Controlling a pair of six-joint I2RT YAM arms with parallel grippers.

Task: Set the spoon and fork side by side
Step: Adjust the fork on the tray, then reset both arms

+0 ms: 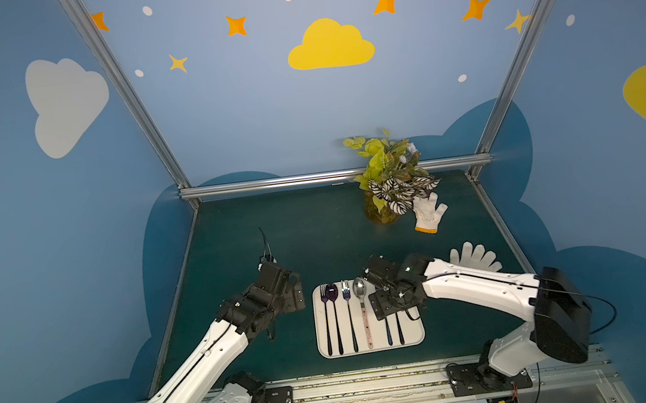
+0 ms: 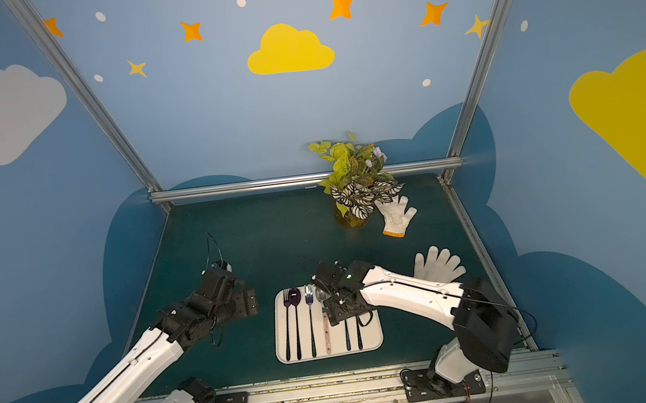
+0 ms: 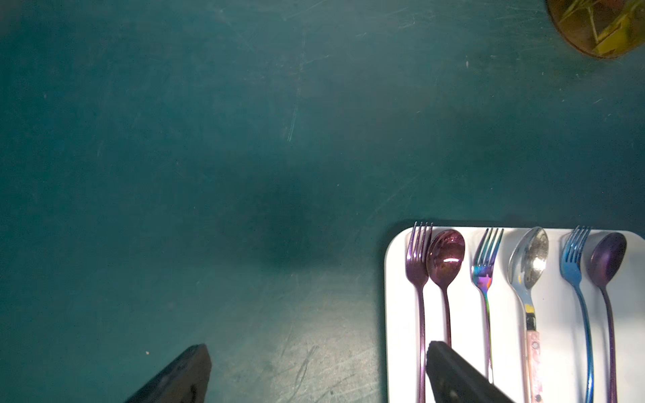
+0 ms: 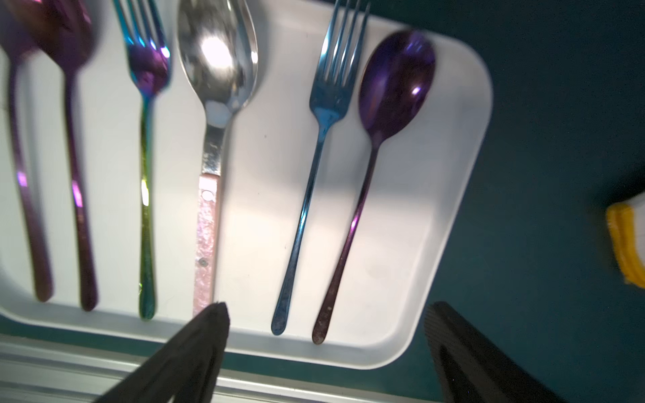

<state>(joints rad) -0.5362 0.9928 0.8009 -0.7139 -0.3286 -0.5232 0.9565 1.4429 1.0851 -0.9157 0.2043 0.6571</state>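
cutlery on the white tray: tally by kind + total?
Forks: 3 (purple fork, rainbow fork, blue fork)
Spoons: 3 (pink-purple spoon, silver spoon, dark purple spoon)
Total: 6, all lying on the white tray

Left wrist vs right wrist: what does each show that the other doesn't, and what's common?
Left wrist only: the amber vase base and a wide stretch of bare green table.
Right wrist only: a glove cuff with yellow trim, the aluminium rail, and the cutlery's handle ends at the tray edge nearest that rail.
Both: the white tray holding three fork-spoon pairs laid side by side, among them the blue fork next to the dark purple spoon.
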